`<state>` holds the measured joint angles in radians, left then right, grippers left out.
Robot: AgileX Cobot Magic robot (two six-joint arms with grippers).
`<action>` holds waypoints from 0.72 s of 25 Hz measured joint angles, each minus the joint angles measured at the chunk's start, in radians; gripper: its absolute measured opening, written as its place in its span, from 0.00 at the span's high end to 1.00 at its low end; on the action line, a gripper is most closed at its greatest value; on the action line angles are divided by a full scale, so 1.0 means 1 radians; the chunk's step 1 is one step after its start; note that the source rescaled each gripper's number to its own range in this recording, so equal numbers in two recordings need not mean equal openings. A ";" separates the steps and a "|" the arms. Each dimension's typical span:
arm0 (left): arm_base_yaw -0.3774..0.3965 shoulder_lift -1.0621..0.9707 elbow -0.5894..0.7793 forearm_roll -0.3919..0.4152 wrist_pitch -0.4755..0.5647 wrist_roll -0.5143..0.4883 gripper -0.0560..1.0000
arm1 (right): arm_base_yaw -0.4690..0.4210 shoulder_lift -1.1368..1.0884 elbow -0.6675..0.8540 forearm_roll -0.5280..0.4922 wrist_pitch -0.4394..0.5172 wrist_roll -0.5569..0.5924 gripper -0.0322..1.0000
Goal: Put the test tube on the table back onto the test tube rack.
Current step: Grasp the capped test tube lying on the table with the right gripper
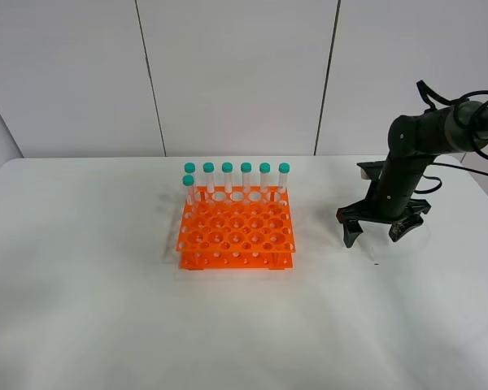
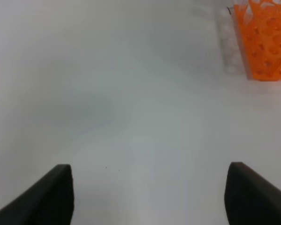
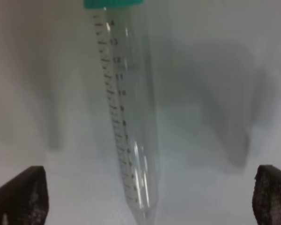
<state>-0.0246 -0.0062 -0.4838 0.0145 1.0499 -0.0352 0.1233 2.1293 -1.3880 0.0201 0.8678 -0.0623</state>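
The test tube [image 3: 129, 93] lies on the white table [image 1: 81, 268]. It is clear with printed graduations, a teal cap [image 3: 112, 3] and a pointed tip, and shows only in the right wrist view. My right gripper [image 3: 145, 201] is open, with one finger on each side of the tube's tip and not touching it. In the exterior view that gripper [image 1: 382, 233] hangs low over the table right of the orange test tube rack [image 1: 236, 231] and hides the tube. My left gripper [image 2: 150, 197] is open and empty above bare table.
Several teal-capped tubes [image 1: 246, 180] stand upright along the rack's back row, with one more at its left side. A corner of the rack [image 2: 267, 42] shows in the left wrist view. The left arm is outside the exterior view.
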 joint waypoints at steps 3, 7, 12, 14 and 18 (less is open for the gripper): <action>0.000 0.000 0.000 0.000 0.000 0.000 0.04 | 0.000 0.012 0.000 0.000 -0.015 0.000 0.06; 0.000 0.000 0.000 0.000 0.000 0.000 0.04 | 0.000 0.018 0.000 0.000 -0.025 0.000 0.06; 0.000 0.000 0.000 0.000 0.000 0.000 0.04 | 0.000 0.026 0.000 0.001 -0.023 0.000 0.07; 0.000 0.000 0.000 0.000 0.000 0.000 0.04 | 0.000 0.026 0.000 0.001 -0.026 0.000 0.07; 0.000 0.000 0.000 0.000 0.000 0.000 0.04 | 0.000 0.040 0.000 0.002 -0.034 0.000 0.08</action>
<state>-0.0246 -0.0062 -0.4838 0.0145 1.0499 -0.0352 0.1233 2.1695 -1.3880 0.0223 0.8337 -0.0623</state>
